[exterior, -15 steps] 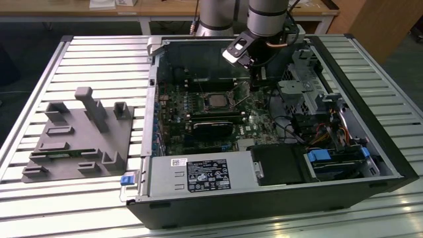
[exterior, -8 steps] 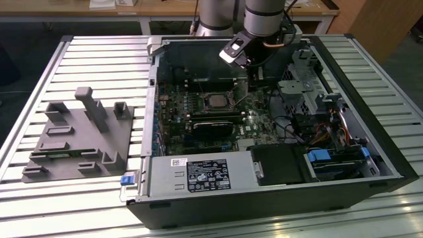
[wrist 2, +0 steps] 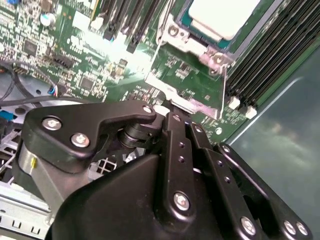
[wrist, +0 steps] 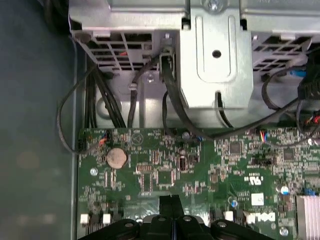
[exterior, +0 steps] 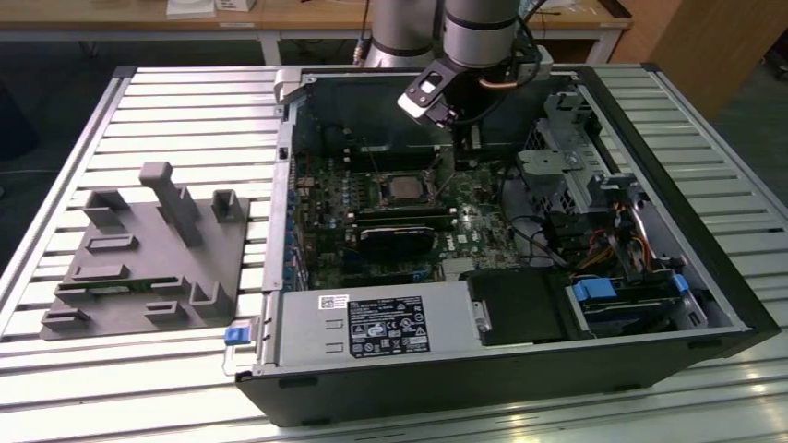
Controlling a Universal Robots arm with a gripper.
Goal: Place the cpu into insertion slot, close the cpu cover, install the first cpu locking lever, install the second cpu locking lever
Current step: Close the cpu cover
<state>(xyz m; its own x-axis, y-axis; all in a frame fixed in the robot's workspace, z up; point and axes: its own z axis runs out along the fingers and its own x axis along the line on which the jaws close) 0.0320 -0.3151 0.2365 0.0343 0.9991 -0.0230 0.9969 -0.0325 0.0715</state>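
1. toward the motherboard's [exterior: 486,226] far edge, the cpu [exterior: 404,187] lies flat in the insertion slot [exterior: 378,187], silver top up, sides parallel to the board's edges.
2. just beyond, toward the exterior view's right, the gripper [exterior: 466,157] points down at the board, jaws pressed together, gripping nothing visible.
3. behind, the arm [exterior: 481,28] rises upright.

Single arm [exterior: 478,32] enters from the top of the exterior view, its grey segment near vertical. The wrist [exterior: 434,97] tilts toward the exterior view's left. Gripper [exterior: 466,143] hangs below it, pointing straight down. In both wrist views the two black fingers [wrist: 166,209] lie pressed together, tips meeting, with nothing visible between them. Black linkage bars [wrist 2: 180,165] are folded inward and converge toward the tips.
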